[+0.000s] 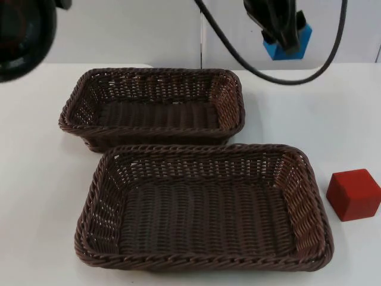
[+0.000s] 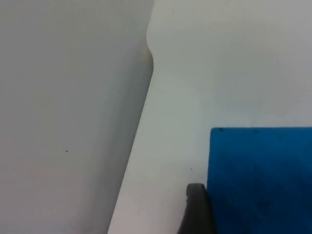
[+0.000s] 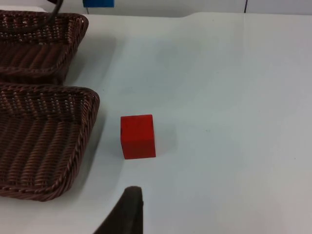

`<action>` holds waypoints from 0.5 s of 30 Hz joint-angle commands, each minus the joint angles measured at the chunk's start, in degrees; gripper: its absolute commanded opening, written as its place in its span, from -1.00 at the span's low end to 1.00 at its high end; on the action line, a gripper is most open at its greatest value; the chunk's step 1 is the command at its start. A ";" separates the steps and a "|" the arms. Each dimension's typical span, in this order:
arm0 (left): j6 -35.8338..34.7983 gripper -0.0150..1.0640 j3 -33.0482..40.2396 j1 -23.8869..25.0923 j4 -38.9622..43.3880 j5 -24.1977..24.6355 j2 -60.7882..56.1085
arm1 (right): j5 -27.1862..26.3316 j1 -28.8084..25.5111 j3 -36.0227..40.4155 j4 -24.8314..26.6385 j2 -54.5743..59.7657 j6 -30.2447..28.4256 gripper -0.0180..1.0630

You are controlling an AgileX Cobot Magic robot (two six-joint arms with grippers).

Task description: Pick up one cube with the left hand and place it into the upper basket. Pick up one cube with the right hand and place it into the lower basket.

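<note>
Your left gripper [image 1: 287, 43] has its jaws at the blue cube [image 1: 288, 42], though whether they're clamped you cannot tell, so it may slip short of the upper basket [image 1: 153, 107].

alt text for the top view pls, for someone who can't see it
Two empty brown wicker baskets sit on a white table, the upper basket behind the lower basket. A red cube lies right of the lower one, and the left pincer is at a blue cube near the wall.
</note>
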 commanded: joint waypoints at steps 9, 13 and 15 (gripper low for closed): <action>-6.08 -0.98 -0.24 2.24 -1.47 5.08 -1.95 | 0.02 -0.36 0.07 0.24 -0.26 -0.65 0.98; -7.41 -0.98 -0.24 3.99 -3.15 6.95 -2.76 | 0.02 -0.36 0.07 0.24 -0.26 -0.65 0.98; -8.91 -0.98 -0.24 5.58 -5.17 8.28 -3.63 | 0.02 -0.36 0.07 0.24 -0.26 -0.65 0.98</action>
